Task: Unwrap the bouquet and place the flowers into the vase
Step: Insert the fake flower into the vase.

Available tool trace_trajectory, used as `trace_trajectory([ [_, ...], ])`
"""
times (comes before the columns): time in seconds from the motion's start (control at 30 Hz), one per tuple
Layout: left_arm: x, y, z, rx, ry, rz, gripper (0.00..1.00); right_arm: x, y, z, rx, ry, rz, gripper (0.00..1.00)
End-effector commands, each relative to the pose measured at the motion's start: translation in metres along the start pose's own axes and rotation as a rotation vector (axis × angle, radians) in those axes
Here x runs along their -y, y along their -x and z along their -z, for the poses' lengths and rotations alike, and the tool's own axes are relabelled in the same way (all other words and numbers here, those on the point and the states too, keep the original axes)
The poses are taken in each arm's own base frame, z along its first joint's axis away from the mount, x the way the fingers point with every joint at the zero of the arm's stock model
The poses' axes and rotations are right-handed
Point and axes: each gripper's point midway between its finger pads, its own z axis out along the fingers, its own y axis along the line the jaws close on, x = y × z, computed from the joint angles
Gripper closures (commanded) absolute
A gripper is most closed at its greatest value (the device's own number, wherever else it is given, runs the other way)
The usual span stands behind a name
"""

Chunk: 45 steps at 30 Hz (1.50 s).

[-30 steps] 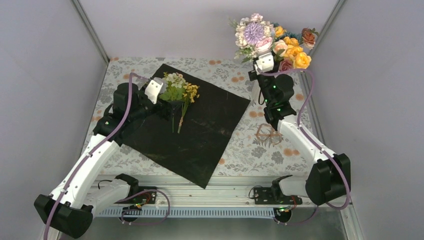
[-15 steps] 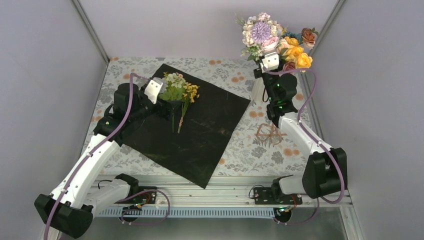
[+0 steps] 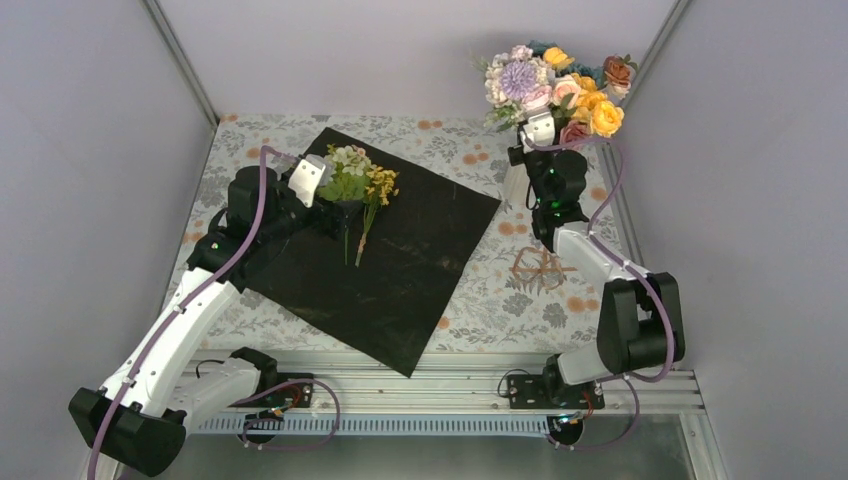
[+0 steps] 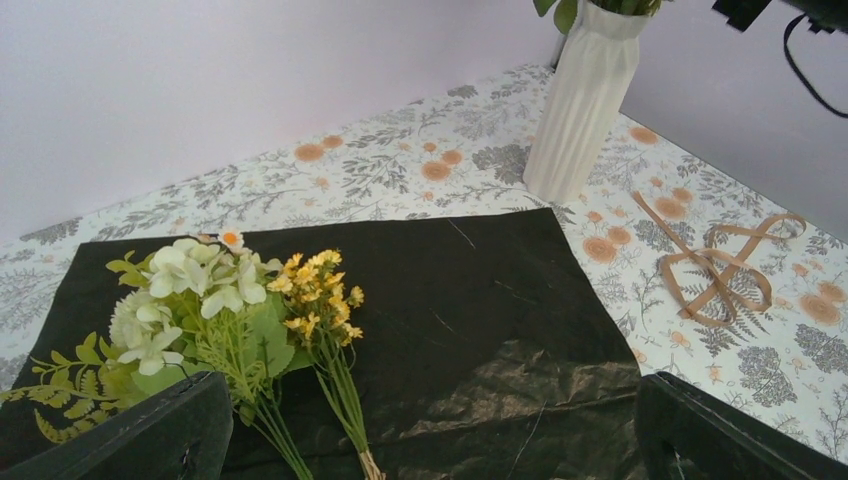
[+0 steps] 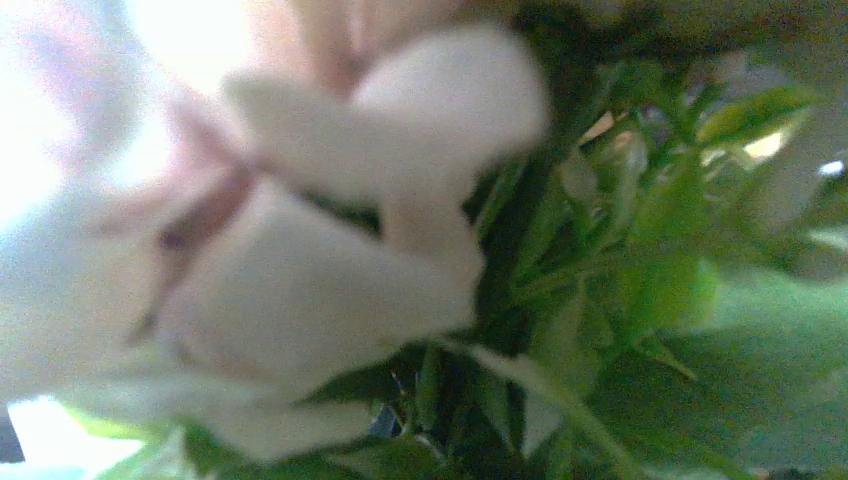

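Aloft, right fingers [image 3: 540, 122] tight around lilac-and-white flowers [image 3: 520, 78] near the vase [image 4: 585, 100].

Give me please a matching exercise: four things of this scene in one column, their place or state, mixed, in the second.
1. vase
2. black sheet
3. ribbon
4. left gripper

A. loose on the tablecloth, right of the sheet
B. open, above the sheet
C. upright, flowers in it
D. spread flat, stems on it

Pairs: 1-C, 2-D, 3-A, 4-B
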Motion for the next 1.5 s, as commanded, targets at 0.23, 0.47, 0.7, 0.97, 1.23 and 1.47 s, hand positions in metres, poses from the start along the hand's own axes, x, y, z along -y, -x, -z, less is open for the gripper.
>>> trace_trajectory([
  [0.23,-0.002,0.002,0.002,0.012,0.016,-0.017,0.00,0.004,-0.043,-0.005,-0.071,-0.020,-0.053,0.96],
  [0.47,-0.002,0.003,0.003,0.018,0.020,-0.019,0.00,0.003,-0.059,-0.007,-0.116,-0.021,-0.050,0.95],
  [0.7,-0.004,0.003,0.004,0.018,0.029,-0.020,0.00,0.004,-0.076,-0.008,-0.165,-0.034,-0.046,0.92],
  [0.97,-0.010,0.002,0.003,0.011,0.065,-0.017,0.00,0.006,-0.045,-0.007,-0.169,-0.002,-0.100,0.78],
  [1.23,-0.014,0.003,0.004,0.013,0.085,-0.019,0.00,0.005,-0.036,0.008,-0.389,0.013,-0.246,0.56],
  [1.47,-0.020,0.002,-0.002,0.004,0.111,0.016,0.00,-0.002,-0.042,0.033,-0.504,0.010,-0.320,0.52],
])
